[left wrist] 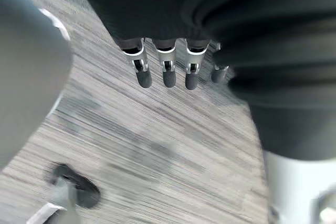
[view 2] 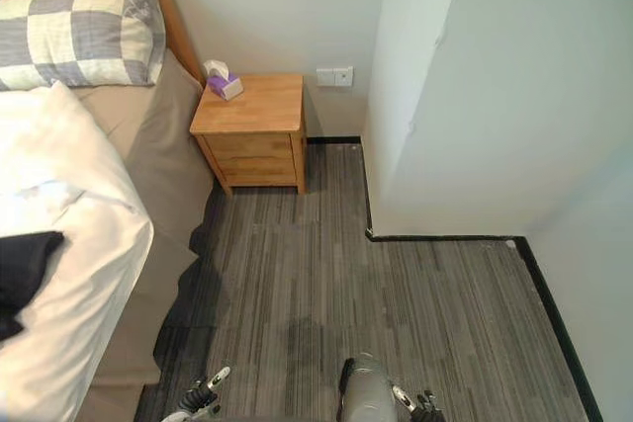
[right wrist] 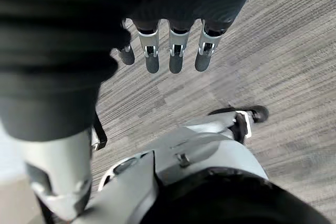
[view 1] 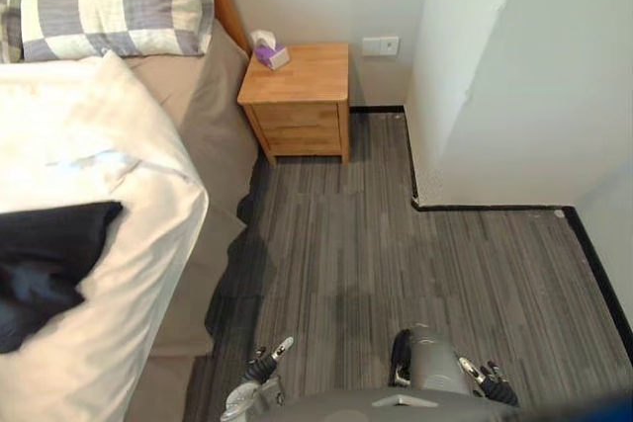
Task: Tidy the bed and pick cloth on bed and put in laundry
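A dark cloth [view 1: 45,264] lies crumpled on the white duvet [view 1: 94,160] at the near left side of the bed. My left hand [view 1: 263,367] hangs low by the bed's corner, above the carpet and well short of the cloth. Its fingers [left wrist: 166,71] are straight and hold nothing. Further right my right hand [view 1: 491,379] also hangs low over the floor. Its fingers [right wrist: 176,56] are relaxed and empty.
A checked pillow [view 1: 114,5] rests at the bed's head, and a beige sheet [view 1: 213,121] drapes down the bed's side. A wooden nightstand [view 1: 297,96] with a tissue box [view 1: 269,49] stands against the far wall. Grey striped carpet [view 1: 396,254] runs ahead, and a white wall corner [view 1: 495,86] juts out on the right.
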`<state>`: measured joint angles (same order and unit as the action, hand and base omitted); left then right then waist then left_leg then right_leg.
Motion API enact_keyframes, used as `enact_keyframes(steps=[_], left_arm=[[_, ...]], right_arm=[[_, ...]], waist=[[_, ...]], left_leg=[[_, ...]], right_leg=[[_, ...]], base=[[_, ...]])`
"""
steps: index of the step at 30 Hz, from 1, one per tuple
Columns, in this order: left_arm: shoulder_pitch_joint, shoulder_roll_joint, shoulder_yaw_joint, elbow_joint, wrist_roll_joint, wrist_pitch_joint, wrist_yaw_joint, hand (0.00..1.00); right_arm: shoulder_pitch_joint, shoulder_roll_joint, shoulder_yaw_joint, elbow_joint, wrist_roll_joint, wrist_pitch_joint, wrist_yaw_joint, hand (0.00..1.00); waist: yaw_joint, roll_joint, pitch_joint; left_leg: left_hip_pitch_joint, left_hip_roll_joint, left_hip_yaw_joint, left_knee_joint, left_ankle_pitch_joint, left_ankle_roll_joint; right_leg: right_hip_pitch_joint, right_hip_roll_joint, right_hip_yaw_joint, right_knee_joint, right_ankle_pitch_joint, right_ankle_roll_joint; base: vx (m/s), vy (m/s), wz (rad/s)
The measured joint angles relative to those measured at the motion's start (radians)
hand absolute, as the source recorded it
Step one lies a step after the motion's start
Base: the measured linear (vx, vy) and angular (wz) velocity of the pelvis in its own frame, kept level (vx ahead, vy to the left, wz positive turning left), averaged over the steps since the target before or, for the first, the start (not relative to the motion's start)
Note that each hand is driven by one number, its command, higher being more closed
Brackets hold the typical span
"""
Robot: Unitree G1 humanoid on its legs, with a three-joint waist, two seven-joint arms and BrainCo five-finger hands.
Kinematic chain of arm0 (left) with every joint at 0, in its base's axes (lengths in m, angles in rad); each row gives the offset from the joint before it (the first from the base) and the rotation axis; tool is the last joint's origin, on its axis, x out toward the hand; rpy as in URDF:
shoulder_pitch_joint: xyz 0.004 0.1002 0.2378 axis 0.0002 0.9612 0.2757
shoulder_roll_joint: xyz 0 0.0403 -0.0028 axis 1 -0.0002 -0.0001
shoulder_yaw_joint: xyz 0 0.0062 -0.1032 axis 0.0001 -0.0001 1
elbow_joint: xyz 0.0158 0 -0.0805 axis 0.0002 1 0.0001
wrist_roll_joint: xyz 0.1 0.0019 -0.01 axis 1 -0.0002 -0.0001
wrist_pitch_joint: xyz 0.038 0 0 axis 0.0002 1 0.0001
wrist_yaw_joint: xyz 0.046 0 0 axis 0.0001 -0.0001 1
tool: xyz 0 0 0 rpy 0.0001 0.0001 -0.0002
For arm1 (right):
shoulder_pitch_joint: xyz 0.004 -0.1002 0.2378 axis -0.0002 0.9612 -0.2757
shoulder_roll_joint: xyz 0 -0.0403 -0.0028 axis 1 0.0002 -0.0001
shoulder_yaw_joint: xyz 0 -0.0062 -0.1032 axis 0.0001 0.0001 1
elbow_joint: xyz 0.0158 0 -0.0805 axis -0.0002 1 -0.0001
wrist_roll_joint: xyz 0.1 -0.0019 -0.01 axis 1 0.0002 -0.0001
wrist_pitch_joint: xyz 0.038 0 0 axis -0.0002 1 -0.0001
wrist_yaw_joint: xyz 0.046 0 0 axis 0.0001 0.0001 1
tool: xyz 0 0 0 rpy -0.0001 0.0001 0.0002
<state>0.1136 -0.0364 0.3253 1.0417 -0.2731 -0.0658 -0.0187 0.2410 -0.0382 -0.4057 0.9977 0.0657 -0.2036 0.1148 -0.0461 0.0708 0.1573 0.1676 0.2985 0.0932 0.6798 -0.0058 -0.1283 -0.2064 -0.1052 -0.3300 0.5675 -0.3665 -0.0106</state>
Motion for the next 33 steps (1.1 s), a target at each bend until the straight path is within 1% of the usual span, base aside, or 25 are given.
enact_keyframes(steps=[1, 3, 4, 5, 7, 8, 9, 10, 11, 13, 14, 15, 16, 17, 18, 19, 20, 22, 24, 27, 29, 30, 31, 32, 33], left_arm=[[0.008, 0.001, 0.021, -0.014, -0.024, -0.004, -0.003, 0.0], [0.022, 0.005, 0.044, -0.063, -0.019, -0.017, -0.001, 0.0], [0.022, 0.006, 0.043, -0.093, -0.018, -0.018, -0.002, 0.0], [0.022, 0.003, 0.042, -0.107, -0.018, -0.02, -0.004, 0.0], [0.011, -0.005, 0.042, -0.126, -0.019, -0.026, -0.007, 0.0], [0.008, -0.006, 0.042, -0.126, -0.018, -0.023, -0.009, 0.0], [0.003, -0.009, 0.041, -0.125, -0.014, -0.002, -0.018, 0.0], [0.003, -0.013, 0.042, -0.125, -0.012, 0.008, -0.019, 0.0], [0.001, -0.005, 0.05, -0.112, -0.011, 0.022, -0.023, 0.0], [-0.022, 0.02, 0.075, -0.107, -0.008, 0.036, -0.026, 0.0], [-0.033, 0.023, 0.08, -0.098, -0.009, 0.044, -0.025, 0.0], [-0.038, 0.024, 0.08, -0.088, -0.011, 0.051, -0.025, 0.0], [-0.031, 0.024, 0.07, -0.072, -0.014, 0.063, -0.023, 0.0], [-0.026, 0.033, 0.057, -0.06, -0.021, 0.078, -0.016, 0.0], [-0.026, 0.048, 0.037, -0.057, -0.022, 0.087, -0.013, 0.0], [-0.031, 0.063, -0.008, -0.052, -0.022, 0.104, 0.002, 0.0], [-0.033, 0.068, -0.027, -0.04, -0.022, 0.105, 0.005, 0.0], [-0.039, 0.091, -0.09, -0.016, -0.024, 0.116, 0.023, 0.0], [-0.041, 0.091, -0.121, 0.007, -0.03, 0.122, 0.026, 0.0], [-0.045, 0.098, -0.17, 0.022, -0.033, 0.124, 0.03, 0.0], [-0.052, 0.102, -0.179, 0.023, -0.034, 0.127, 0.052, 0.0], [-0.056, 0.102, -0.179, 0.023, -0.037, 0.123, 0.071, 0.0], [-0.055, 0.105, -0.173, 0.022, -0.042, 0.118, 0.081, 0.0], [-0.055, 0.107, -0.164, 0.021, -0.043, 0.117, 0.09, 0.0], [-0.056, 0.122, -0.16, 0.022, -0.05, 0.11, 0.102, 0.0]], right_arm=[[-0.004, -0.009, 0.013, 0.006, -0.032, 0.0, -0.007, 0.0], [-0.012, -0.013, 0.049, 0.006, -0.054, 0.0, -0.018, 0.0], [-0.014, -0.018, 0.076, 0.004, -0.05, 0.001, -0.02, 0.0], [-0.02, -0.02, 0.086, 0.002, -0.048, 0.001, -0.02, 0.0], [-0.068, -0.016, 0.095, -0.006, -0.033, 0.002, -0.014, 0.0], [-0.077, -0.013, 0.101, -0.013, -0.029, 0.002, -0.012, 0.0], [-0.083, -0.004, 0.108, -0.025, -0.029, 0.003, -0.007, 0.0], [-0.086, -0.002, 0.121, -0.029, -0.029, 0.003, -0.005, 0.0], [-0.094, 0.013, 0.13, -0.022, -0.029, 0.004, -0.001, 0.0], [-0.12, 0.058, 0.128, 0.009, -0.031, 0.0, 0.002, 0.0], [-0.136, 0.076, 0.101, 0.021, -0.031, -0.001, -0.001, 0.0], [-0.137, 0.078, 0.095, 0.027, -0.034, 0.0, -0.003, 0.0], [-0.134, 0.073, 0.083, 0.032, -0.053, 0.0, -0.005, 0.0], [-0.135, 0.073, 0.072, 0.048, -0.071, 0.002, -0.013, 0.0], [-0.138, 0.073, 0.069, 0.06, -0.079, 0.005, -0.017, 0.0], [-0.152, 0.058, 0.051, 0.084, -0.102, 0.019, -0.021, 0.0], [-0.158, 0.05, 0.042, 0.095, -0.102, 0.025, -0.023, 0.0], [-0.165, 0.025, 0.02, 0.099, -0.099, 0.024, -0.039, 0.0], [-0.15, -0.002, 0.023, 0.098, -0.091, 0.025, -0.04, 0.0], [-0.147, -0.02, 0.037, 0.098, -0.063, 0.051, -0.037, 0.0], [-0.152, -0.025, 0.061, 0.097, -0.048, 0.078, -0.028, 0.0], [-0.156, -0.025, 0.073, 0.099, -0.018, 0.096, -0.018, 0.0], [-0.158, -0.026, 0.082, 0.098, 0.007, 0.109, -0.01, 0.0], [-0.157, -0.024, 0.091, 0.099, 0.024, 0.113, -0.008, 0.0], [-0.155, -0.015, 0.106, 0.105, 0.031, 0.118, 0.0, 0.0]], waist=[[0.012, 0.002, 0.005], [0.029, -0.015, 0.014], [0.043, -0.028, 0.013], [0.051, -0.031, 0.012], [0.075, -0.046, 0.024], [0.077, -0.048, 0.025], [0.083, -0.049, 0.026], [0.085, -0.043, 0.023], [0.092, -0.042, 0.013], [0.08, -0.107, 0.002], [0.081, -0.108, 0.002], [0.082, -0.105, 0.004], [0.088, -0.092, -0.002], [0.087, -0.099, -0.01], [0.086, -0.11, -0.019], [0.079, -0.114, -0.024], [0.075, -0.111, -0.023], [0.054, -0.103, -0.02], [0.038, -0.087, -0.025], [0.035, -0.07, -0.019], [0.033, -0.073, -0.022], [0.032, -0.074, -0.021], [0.036, -0.082, -0.02], [0.036, -0.096, -0.02], [0.037, -0.125, -0.017]], left_leg=[[-0.12, 0.039, -0.007, 0.23, -0.033, 0.008], [-0.254, 0.044, 0.015, 0.383, -0.103, 0.019], [-0.33, 0.023, 0.045, 0.38, -0.142, 0.028], [-0.363, 0.01, 0.067, 0.359, -0.157, 0.029], [-0.441, -0.055, 0.241, 0.186, -0.222, 0.081], [-0.45, -0.077, 0.292, 0.126, -0.229, 0.097], [-0.46, -0.116, 0.399, -0.022, -0.202, 0.143], [-0.451, -0.129, 0.461, -0.123, -0.133, 0.157], [-0.399, -0.145, 0.622, -0.211, -0.151, 0.321], [-0.393, -0.199, 0.715, -0.254, -0.164, 0.301], [-0.38, -0.201, 0.845, -0.26, -0.176, 0.304], [-0.367, -0.202, 0.878, -0.263, -0.188, 0.323], [-0.324, -0.225, 0.88, -0.298, -0.232, 0.392], [-0.282, -0.261, 0.843, -0.348, -0.277, 0.367], [-0.277, -0.276, 0.82, -0.349, -0.283, 0.361], [-0.263, -0.285, 0.77, -0.349, -0.31, 0.349], [-0.255, -0.289, 0.737, -0.349, -0.314, 0.34], [-0.188, -0.324, 0.622, -0.388, -0.309, 0.321], [-0.11, -0.351, 0.523, -0.458, -0.281, 0.303], [-0.016, -0.348, 0.352, -0.541, -0.233, 0.275], [-0.009, -0.322, 0.23, -0.556, -0.218, 0.253], [-0.012, -0.302, 0.153, -0.567, -0.205, 0.232], [-0.014, -0.293, 0.077, -0.582, -0.192, 0.212], [-0.016, -0.295, 0.048, -0.588, -0.188, 0.204], [-0.016, -0.317, -0.013, -0.587, -0.19, 0.183]], right_leg=[[0.08, 0.024, -0.012, -0.069, 0.005, -0.016], [0.216, 0.029, -0.037, -0.174, 0.012, -0.016], [0.29, 0.027, -0.047, -0.247, 0.019, -0.005], [0.321, 0.024, -0.051, -0.279, 0.023, 0.002], [0.429, -0.006, -0.055, -0.349, 0.031, 0.023], [0.449, -0.015, -0.059, -0.355, 0.029, 0.027], [0.483, -0.036, -0.08, -0.35, 0.016, 0.051], [0.499, -0.034, -0.092, -0.347, 0.005, 0.079], [0.537, -0.03, -0.123, -0.347, -0.011, 0.119], [0.541, -0.068, -0.178, -0.345, 0.012, 0.12], [0.563, -0.063, -0.215, -0.365, 0.073, 0.13], [0.571, -0.058, -0.223, -0.37, 0.097, 0.132], [0.611, -0.044, -0.223, -0.37, 0.138, 0.132], [0.638, -0.04, -0.219, -0.335, 0.166, 0.121], [0.633, -0.049, -0.213, -0.293, 0.176, 0.127], [0.593, -0.073, -0.194, -0.145, 0.214, 0.167], [0.559, -0.084, -0.174, -0.04, 0.237, 0.169], [0.395, -0.125, -0.067, 0.33, 0.212, 0.156], [0.304, -0.162, -0.057, 0.408, 0.159, 0.128], [0.177, -0.171, 0.017, 0.33, 0.087, 0.119], [0.134, -0.133, 0.093, 0.156, 0.087, 0.12], [0.127, -0.089, 0.161, 0.002, 0.096, 0.129], [0.132, -0.046, 0.232, -0.168, 0.126, 0.138], [0.137, -0.029, 0.275, -0.257, 0.152, 0.14], [0.163, -0.011, 0.332, -0.349, 0.246, 0.094]], base=[[0.44, -0.209, 0.16], [0.46, -0.159, 0.14], [0.45, -0.124, 0.14], [0.46, -0.067, -0.03], [0.53, 0.019, -0.16], [0.57, 0.085, -0.06], [0.47, 0.093, 0.01], [0.69, 0.151, 0.27], [0.59, 0.137, 0.65], [0.61, 0.14, 1.05], [0.51, 0.127, 0.96], [0.49, 0.142, 0.95], [0.51, 0.136, 0.82], [0.48, 0.1, 0.89], [0.47, 0.012, 1.03], [0.3, -0.059, 0.9], [0.38, -0.063, 1.21], [0.38, -0.037, 1.38], [0.36, -0.042, 1.57], [0.3, -0.131, 1.83], [0.26, -0.263, 2.01], [0.24, -0.359, 1.96], [0.19, -0.323, 1.89], [0.19, -0.345, 1.71], [0.16, -0.279, 1.26]])
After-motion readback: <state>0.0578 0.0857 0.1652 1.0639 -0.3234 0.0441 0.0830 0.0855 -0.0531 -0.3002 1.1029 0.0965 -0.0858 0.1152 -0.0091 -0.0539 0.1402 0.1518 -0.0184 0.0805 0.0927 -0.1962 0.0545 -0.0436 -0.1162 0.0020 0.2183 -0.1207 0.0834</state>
